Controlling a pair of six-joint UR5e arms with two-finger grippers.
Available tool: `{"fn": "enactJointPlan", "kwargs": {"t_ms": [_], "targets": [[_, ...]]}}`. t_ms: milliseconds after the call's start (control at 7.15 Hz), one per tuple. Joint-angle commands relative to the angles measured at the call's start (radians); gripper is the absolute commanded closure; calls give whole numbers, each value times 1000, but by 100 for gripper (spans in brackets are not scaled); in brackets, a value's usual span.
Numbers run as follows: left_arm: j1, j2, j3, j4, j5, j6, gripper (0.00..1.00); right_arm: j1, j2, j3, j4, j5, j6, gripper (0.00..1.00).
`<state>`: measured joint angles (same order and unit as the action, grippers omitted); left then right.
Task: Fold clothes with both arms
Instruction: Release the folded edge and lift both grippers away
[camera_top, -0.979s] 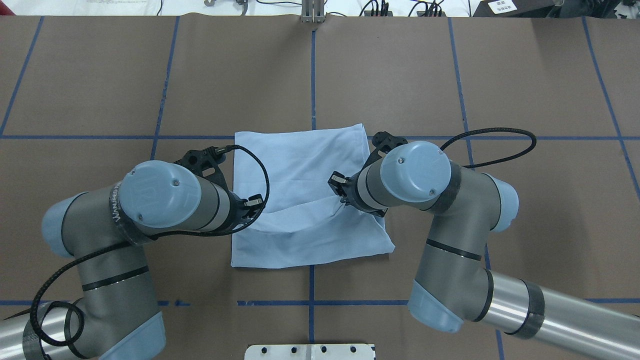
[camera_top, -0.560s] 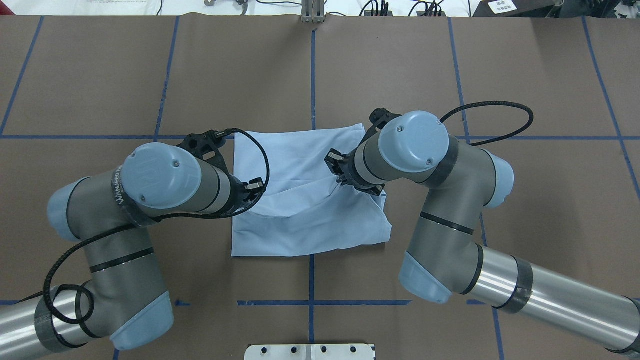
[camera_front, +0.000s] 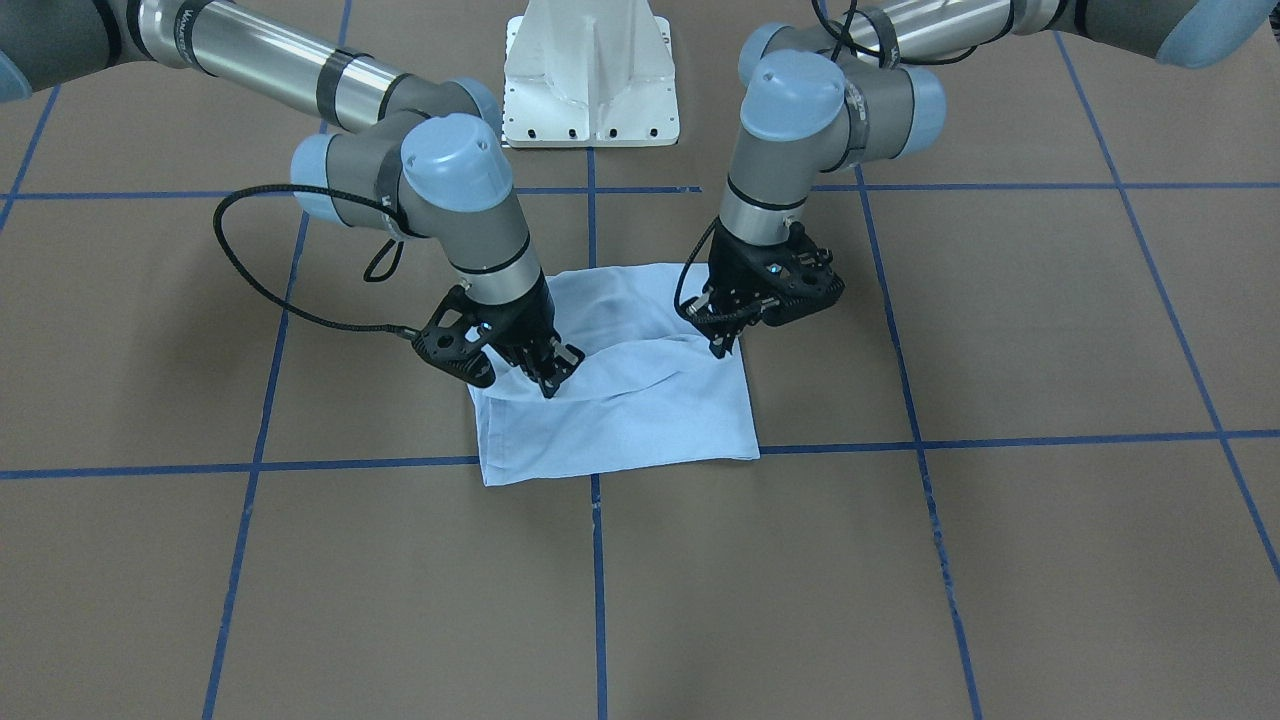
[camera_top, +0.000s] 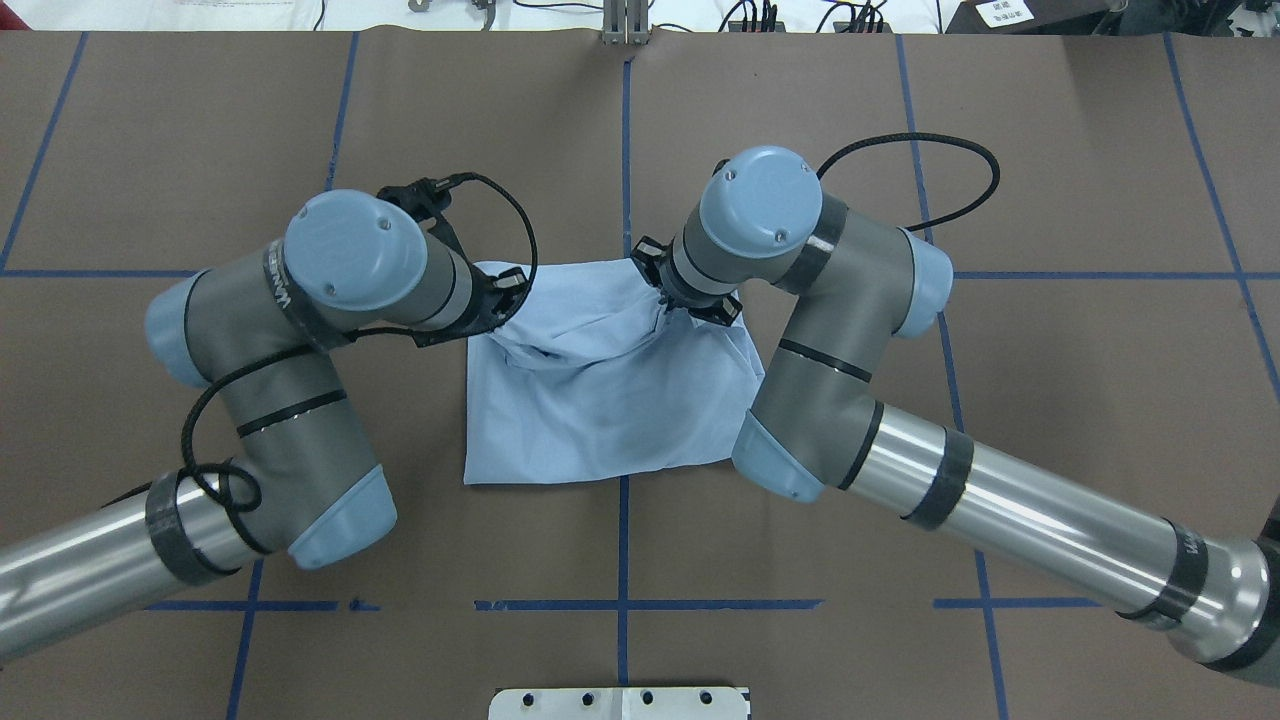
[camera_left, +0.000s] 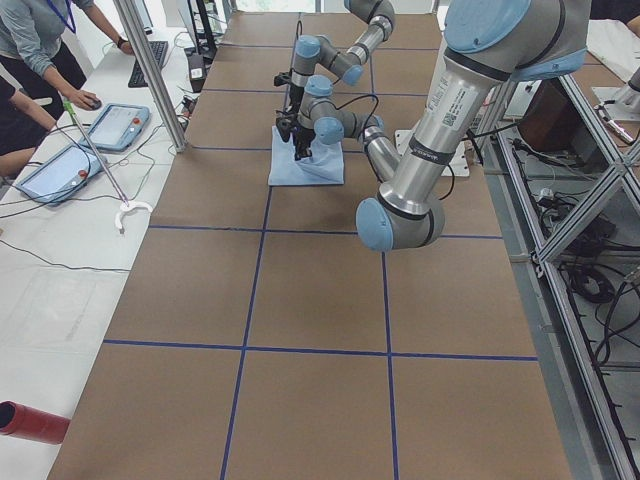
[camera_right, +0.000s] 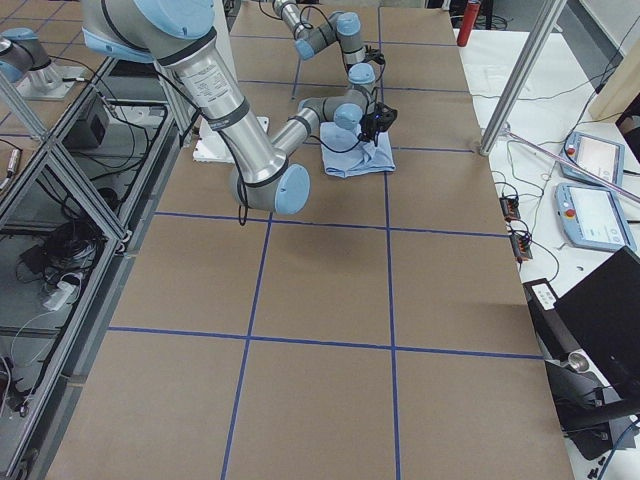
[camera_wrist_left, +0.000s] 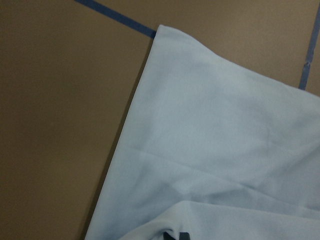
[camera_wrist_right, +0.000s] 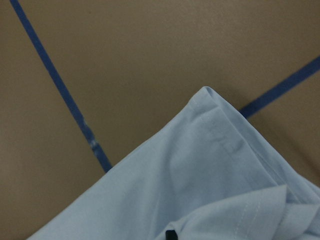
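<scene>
Both pincers are clamped shut on the T-shirt (camera_front: 640, 415), left pincer (camera_front: 721, 347) and right pincer (camera_front: 552, 385) each gripping a raised bit of the top layer's edge, while the rest lies flat in the middle of the tabletop (camera_front: 1000, 560) across a blue tape line (camera_front: 598, 560). My worry is that the slack sagging between them bunches up when it's laid down, or one side slips out if they drift out of step, leaving the fold crooked or dragging the bottom layer along. Only writing I spot is white lettering (camera_top: 276, 285) on the left arm (camera_top: 250, 400), too small for me to read
</scene>
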<state>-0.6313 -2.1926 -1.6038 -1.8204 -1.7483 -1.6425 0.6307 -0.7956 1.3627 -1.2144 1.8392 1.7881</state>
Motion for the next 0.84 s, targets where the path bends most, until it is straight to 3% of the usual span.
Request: {"fn": "enactJointPlan", "kwargs": {"t_ms": [0, 420, 560, 700], "targets": [[-74, -53, 220, -182, 4, 71, 0, 99, 36, -145, 101, 31, -97, 0], [-119, -61, 220, -188, -20, 102, 0, 174, 39, -166, 101, 132, -168, 0], [-152, -61, 214, -180, -127, 148, 0, 176, 44, -163, 98, 140, -230, 0], [-188, -49, 181, -172, -176, 199, 0, 172, 47, -149, 82, 144, -277, 0]]}}
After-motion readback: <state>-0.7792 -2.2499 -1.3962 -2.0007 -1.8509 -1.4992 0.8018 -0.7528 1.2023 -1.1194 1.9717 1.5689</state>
